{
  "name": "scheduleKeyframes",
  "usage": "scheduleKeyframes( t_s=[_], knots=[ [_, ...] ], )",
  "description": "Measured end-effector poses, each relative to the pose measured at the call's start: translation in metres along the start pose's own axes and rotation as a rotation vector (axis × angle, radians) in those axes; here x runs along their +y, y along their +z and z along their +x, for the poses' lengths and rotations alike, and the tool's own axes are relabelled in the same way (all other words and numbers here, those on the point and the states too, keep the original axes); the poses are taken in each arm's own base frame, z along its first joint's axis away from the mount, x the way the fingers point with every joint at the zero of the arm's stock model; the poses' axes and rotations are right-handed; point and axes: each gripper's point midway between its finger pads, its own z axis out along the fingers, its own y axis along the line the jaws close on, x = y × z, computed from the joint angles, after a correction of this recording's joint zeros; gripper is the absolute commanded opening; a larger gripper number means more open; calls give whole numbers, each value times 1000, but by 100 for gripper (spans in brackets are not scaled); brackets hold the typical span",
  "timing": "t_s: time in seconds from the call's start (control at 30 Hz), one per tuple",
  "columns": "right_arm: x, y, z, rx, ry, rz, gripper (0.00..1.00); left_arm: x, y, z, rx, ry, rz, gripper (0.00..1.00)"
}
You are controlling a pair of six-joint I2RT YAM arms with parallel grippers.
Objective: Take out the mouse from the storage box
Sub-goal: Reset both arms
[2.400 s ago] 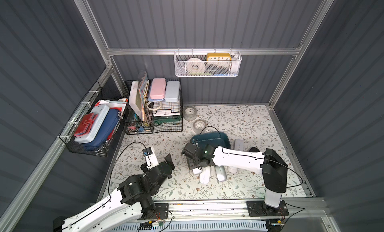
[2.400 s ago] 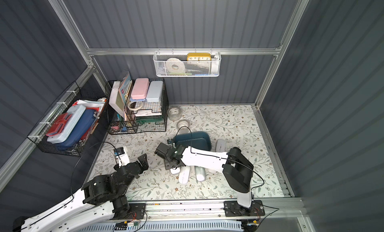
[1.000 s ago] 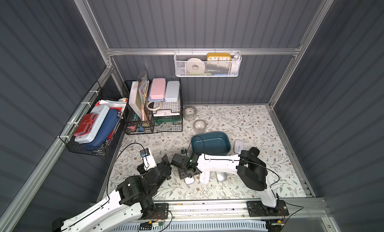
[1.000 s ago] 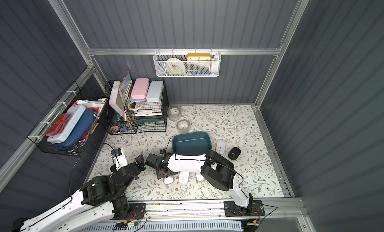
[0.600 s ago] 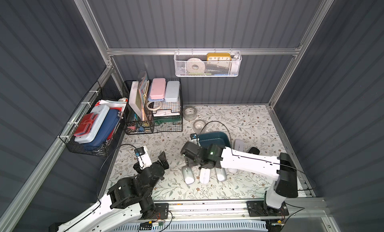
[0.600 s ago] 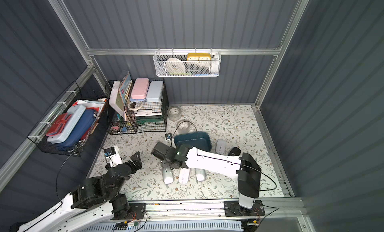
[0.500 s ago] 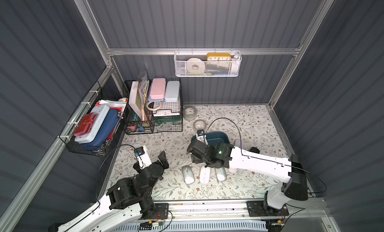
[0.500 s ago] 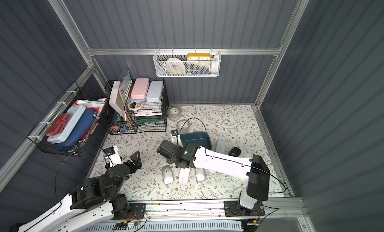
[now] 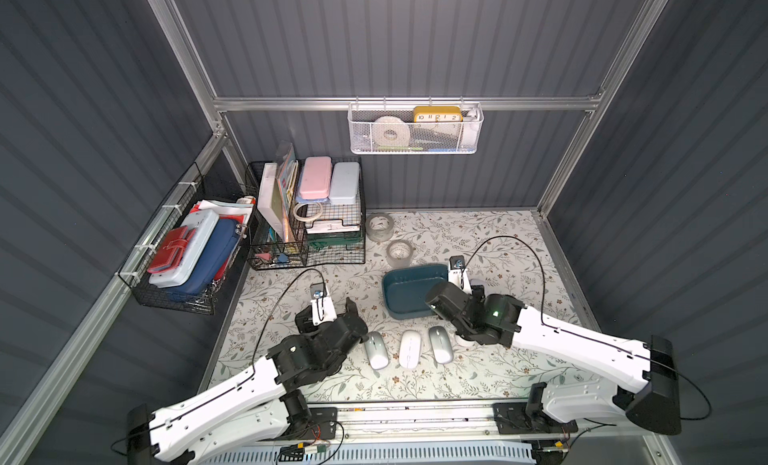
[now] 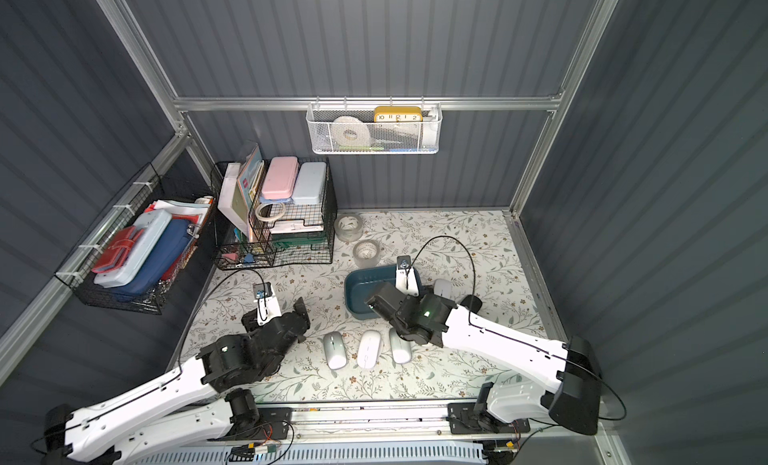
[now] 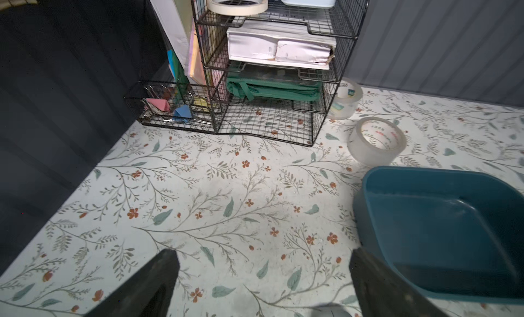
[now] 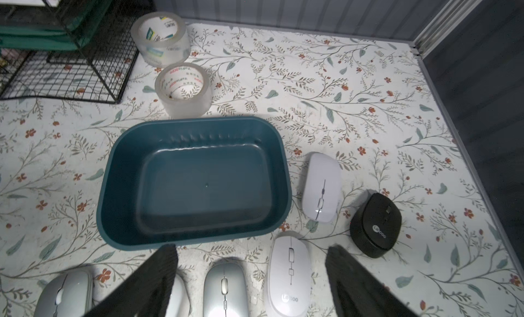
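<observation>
The storage box (image 12: 195, 182) is a shallow teal tub with nothing inside; it also shows in both top views (image 9: 409, 290) (image 10: 365, 288) and as the storage box (image 11: 442, 225) in the left wrist view. Several mice lie on the mat outside it. Four sit in a row at the front (image 9: 410, 349) (image 10: 368, 349). A white mouse (image 12: 321, 188) and a black mouse (image 12: 374, 225) lie to the box's right. My right gripper (image 12: 252, 253) hovers open over the front row, holding nothing. My left gripper (image 11: 262, 256) is open over bare mat left of the box.
Two clear tape rolls (image 12: 183, 90) (image 12: 160, 36) stand just behind the box. A black wire organiser (image 9: 307, 217) fills the back left corner. A wire basket (image 9: 183, 259) hangs on the left wall and a white mesh basket (image 9: 415, 128) on the back wall.
My right gripper has opened, leaving a silver mouse at the left end of the front row, and has drawn back right toward the box. The left arm shifted slightly.
</observation>
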Motion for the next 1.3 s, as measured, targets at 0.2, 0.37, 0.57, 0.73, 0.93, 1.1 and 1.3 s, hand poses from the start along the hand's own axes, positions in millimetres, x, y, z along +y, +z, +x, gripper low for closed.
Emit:
scheduleKeyframes(
  t_s=[0.2,0.37,0.57,0.73,0.93,1.1,1.3],
  knots=[
    [-31,-9,-27,-95,8,49,99,-20,12,-24,-76,138,-109,99],
    [-74,-12,-47,-218,51,119,99,-15,52,-36,-60,144,-160,99],
    [-137,1,-45,-340,124,246,99,19,109,-46,-54,81,-171,99],
    [-186,24,-36,-330,152,412,99,41,171,-27,42,108,-218,99],
    [-230,56,-12,-256,180,556,99,74,199,0,71,140,-306,99],
    [-241,75,12,-221,162,585,99,95,203,27,35,158,-289,99],
    [-243,86,17,-278,171,554,99,86,210,49,-8,162,-122,99]
  ],
)
